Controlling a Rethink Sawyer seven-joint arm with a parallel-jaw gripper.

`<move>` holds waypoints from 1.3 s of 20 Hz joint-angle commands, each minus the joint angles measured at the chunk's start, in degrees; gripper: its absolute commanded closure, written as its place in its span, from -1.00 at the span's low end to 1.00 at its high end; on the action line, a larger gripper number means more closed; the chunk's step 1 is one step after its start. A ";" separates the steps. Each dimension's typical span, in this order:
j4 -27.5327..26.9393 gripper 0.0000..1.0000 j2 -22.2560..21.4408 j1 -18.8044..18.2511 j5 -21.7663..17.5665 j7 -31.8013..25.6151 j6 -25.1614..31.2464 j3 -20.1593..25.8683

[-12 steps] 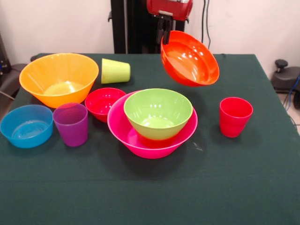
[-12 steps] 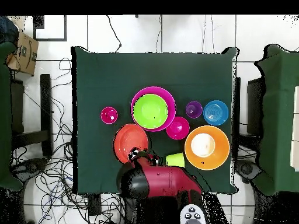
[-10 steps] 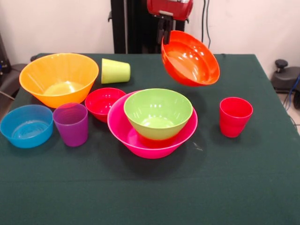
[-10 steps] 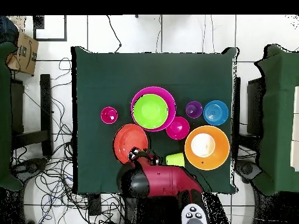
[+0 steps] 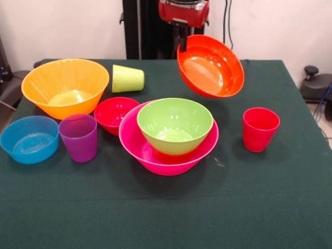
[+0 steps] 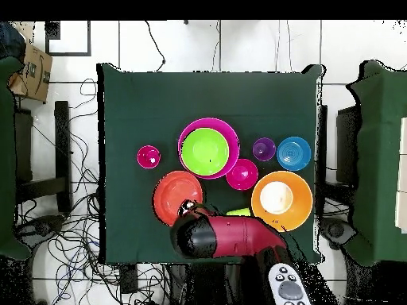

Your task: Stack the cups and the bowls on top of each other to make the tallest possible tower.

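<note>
The end effector (image 5: 182,44), closed on the rim of the tilted orange-red bowl (image 5: 211,66), holds it aloft behind and beside the tower (image 5: 168,136), which sits mid-worktop (image 5: 166,207) toward the camera.

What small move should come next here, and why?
Probably carry the orange-red bowl sideways over the green bowl. The hand holds it by the rim, tilted, in the air beside the pink bowl, where the green one already sits.
</note>
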 commanded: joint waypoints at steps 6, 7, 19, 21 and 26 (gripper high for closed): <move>-3.82 1.00 8.58 6.04 -8.33 -0.41 -3.51 0.25; -4.64 1.00 9.90 6.56 -9.22 -0.07 -4.66 -0.53; -5.53 1.00 12.62 7.82 -10.87 2.24 -7.26 -1.85; -5.60 1.00 12.71 7.96 -10.78 2.32 -7.41 -1.99; -5.51 1.00 12.64 7.77 -10.38 2.02 -7.31 -1.82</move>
